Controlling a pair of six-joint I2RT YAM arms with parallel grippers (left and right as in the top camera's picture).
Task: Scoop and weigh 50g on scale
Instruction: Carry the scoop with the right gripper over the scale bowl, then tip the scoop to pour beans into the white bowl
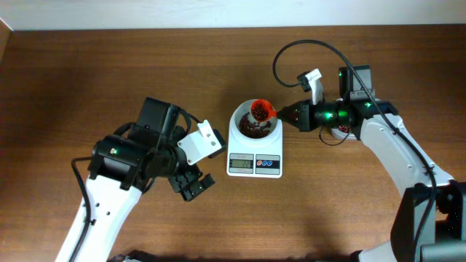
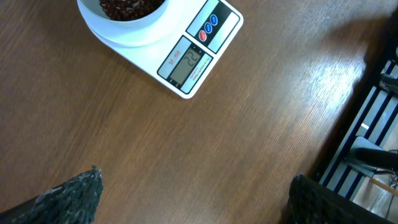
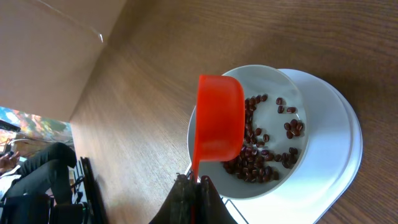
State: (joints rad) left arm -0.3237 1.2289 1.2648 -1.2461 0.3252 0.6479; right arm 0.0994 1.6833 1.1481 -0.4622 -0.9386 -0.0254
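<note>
The right tool (image 3: 194,186) was pinching the handle of an orange scoop (image 3: 219,118), tipped over the white bowl (image 3: 268,82) on top of the scale (image 1: 253,164); red beans (image 3: 255,167) lay in that bowl. The left tool (image 1: 191,183) hung spread wide and empty above the bench (image 1: 87,73), near the scale's display end

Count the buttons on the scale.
3, in a row beside the display on the scale: one red button nearest the display, then two blue buttons. None seem hidden.
</note>
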